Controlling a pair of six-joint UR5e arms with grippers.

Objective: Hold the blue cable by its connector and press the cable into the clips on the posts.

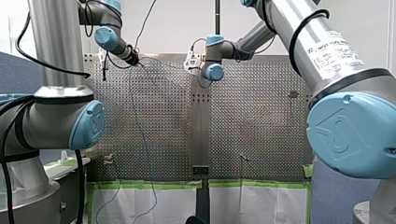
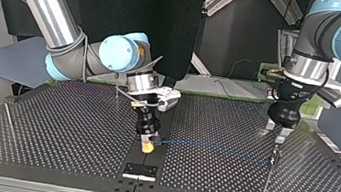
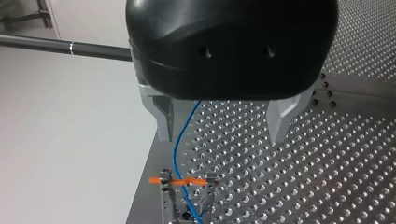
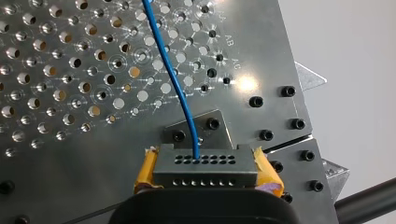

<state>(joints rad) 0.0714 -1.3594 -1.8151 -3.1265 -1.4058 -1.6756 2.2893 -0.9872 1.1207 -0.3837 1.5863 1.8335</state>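
Connector is clamped tight in the right end effector, yellow pads on both sides, low over the middle of the bench. The blue cable is strung from it across to the post. The left end effector is held apart above the orange clip, with the cable closer to one finger than centred. So if it's pressed down off-line, the cable probably gets shoved beside the clip. Too much tension, and that thin post could get bent.
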